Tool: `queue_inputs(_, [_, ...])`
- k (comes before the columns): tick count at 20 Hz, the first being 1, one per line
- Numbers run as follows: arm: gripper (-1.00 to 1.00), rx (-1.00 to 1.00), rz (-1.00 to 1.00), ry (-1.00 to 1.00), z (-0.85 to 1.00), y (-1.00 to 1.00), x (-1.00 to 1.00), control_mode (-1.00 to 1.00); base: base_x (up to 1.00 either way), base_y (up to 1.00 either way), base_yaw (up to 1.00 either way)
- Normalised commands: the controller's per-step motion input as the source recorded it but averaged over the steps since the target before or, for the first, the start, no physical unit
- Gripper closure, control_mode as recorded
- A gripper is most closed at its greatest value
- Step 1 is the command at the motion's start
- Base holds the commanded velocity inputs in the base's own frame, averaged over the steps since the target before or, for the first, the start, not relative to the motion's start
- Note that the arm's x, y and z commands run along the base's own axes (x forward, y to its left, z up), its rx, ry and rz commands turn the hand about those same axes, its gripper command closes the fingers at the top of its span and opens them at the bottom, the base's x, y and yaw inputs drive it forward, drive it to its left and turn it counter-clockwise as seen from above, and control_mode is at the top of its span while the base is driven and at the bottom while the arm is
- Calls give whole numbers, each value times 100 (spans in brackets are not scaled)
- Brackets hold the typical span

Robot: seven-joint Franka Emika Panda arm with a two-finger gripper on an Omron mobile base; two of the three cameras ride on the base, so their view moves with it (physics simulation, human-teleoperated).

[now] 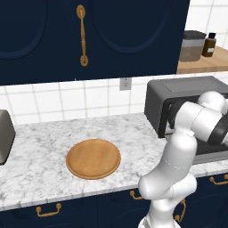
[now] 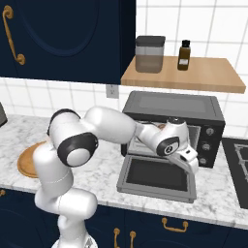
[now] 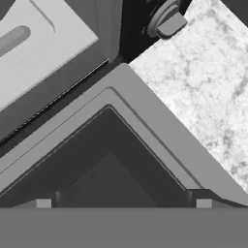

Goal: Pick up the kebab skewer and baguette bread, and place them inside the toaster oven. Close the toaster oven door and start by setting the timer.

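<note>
Dark grey and boxy, the oven [image 2: 173,109] sits at the right end of the marble desk [image 1: 44,156], against the white tiled wall, its long side running left to right along that wall. Its front faces the near edge. The door [image 2: 157,175] is swung fully down and lies flat on the desk, pointing toward the near side: a grey frame around a dark glass panel. Three knobs [image 2: 209,131] sit one above the other on the oven's right face panel. In the hand view a door corner [image 3: 121,72] and one knob [image 3: 167,20] show beside bare marble.

White arm links reach from the base across to the oven mouth, and the pincer [image 2: 190,163] hangs just above the right part of the open door, angled down. Its tips [image 3: 43,203] stand wide apart with nothing between them.

A round wooden plate [image 1: 93,158] lies on the desk well left of the oven. A wooden shelf [image 2: 203,77] above the oven carries a grey canister [image 2: 149,54] and a brown bottle [image 2: 183,55]. Navy cabinets [image 1: 89,35] with brass handles hang to the left.
</note>
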Motion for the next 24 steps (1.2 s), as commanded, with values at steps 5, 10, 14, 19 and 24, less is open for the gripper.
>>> queue_inputs(5, [-100, 1, -20, 0, -1, 17, 14, -100, 0, 0, 0])
queue_inputs(10, [-100, 3, -20, 0, 0, 27, 7, -100, 0, 0, 0])
queue_inputs(14, [-100, 4, -18, 0, 0, 28, 1, -100, 0, 0, 0])
queue_inputs(19, [-100, 3, -14, 0, 1, 6, -25, -100, 0, 0, 0])
queue_inputs(24, [-100, 4, -4, 0, 16, 0, -88, -100, 0, 0, 0])
